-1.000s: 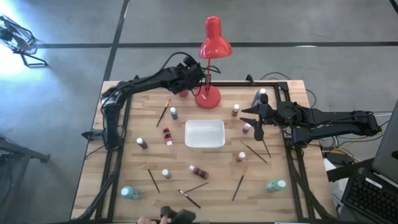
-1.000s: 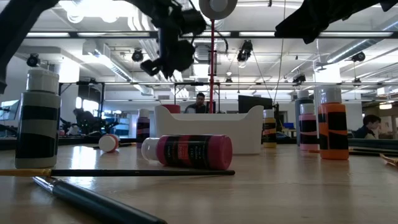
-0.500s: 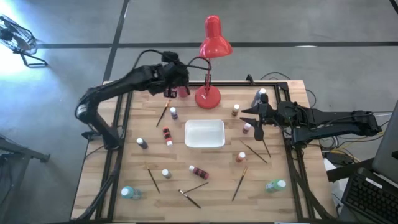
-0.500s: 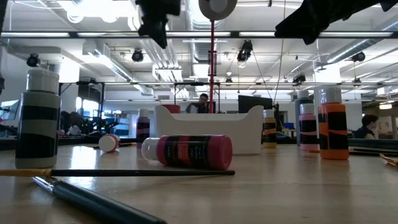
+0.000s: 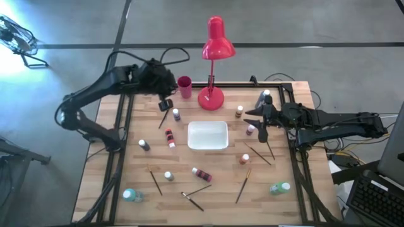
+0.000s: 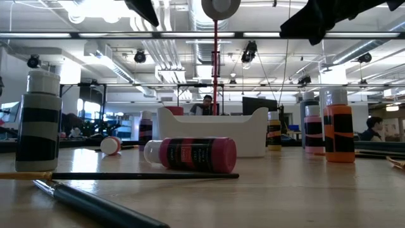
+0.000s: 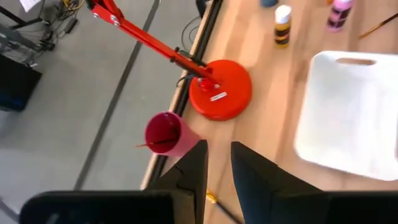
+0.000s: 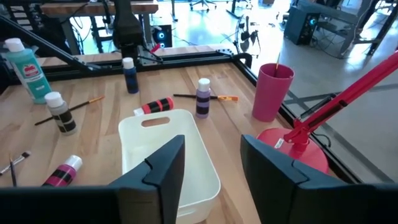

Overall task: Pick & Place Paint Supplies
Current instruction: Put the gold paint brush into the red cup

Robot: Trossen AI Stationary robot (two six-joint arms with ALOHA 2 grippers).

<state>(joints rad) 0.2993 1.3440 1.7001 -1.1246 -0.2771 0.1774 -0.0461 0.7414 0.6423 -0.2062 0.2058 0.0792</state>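
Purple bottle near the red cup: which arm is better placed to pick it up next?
Left. The left tool hangs close beside the purple bottle, open and empty. The right tool is across the white tray, over by a pink bottle.

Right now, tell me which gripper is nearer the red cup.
Left. The left gripper hangs just beside the red cup at the table's far edge. The right gripper sits across the table, past the lamp base and white tray.
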